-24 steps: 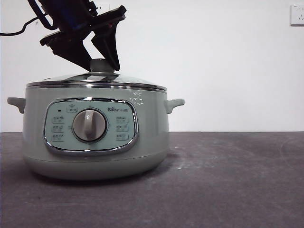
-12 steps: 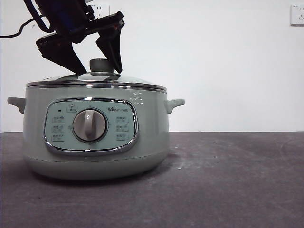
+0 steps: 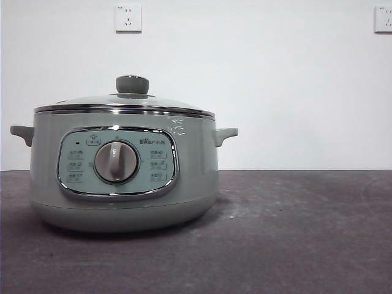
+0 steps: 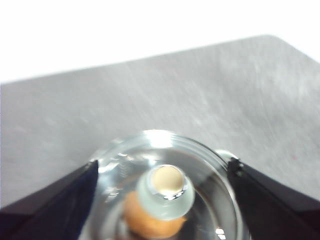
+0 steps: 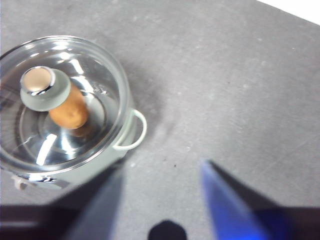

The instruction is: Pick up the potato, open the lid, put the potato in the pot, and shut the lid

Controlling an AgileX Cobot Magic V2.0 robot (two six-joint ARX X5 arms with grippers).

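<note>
Your left gripper hangs above the lid with its jaws spread wide, gripping nothing; your right gripper also stands open and empty, off to the side. The lid sits closed on the pot near the worktop's left edge, the potato visible inside through the glass.

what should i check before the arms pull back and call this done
1. Potato inside the pot: ok, seen through the glass in both wrist views.
2. Lid seated level on the pot's rim: ok in the front view.
3. Left gripper off the knob: ok, jaws spread wide, above the lid.
4. Right gripper free: ok, open, holding nothing, off to the pot's side.
5. Pot upright on the table: ok.
6. Lid fully seated at the far rim: cannot tell.
</note>
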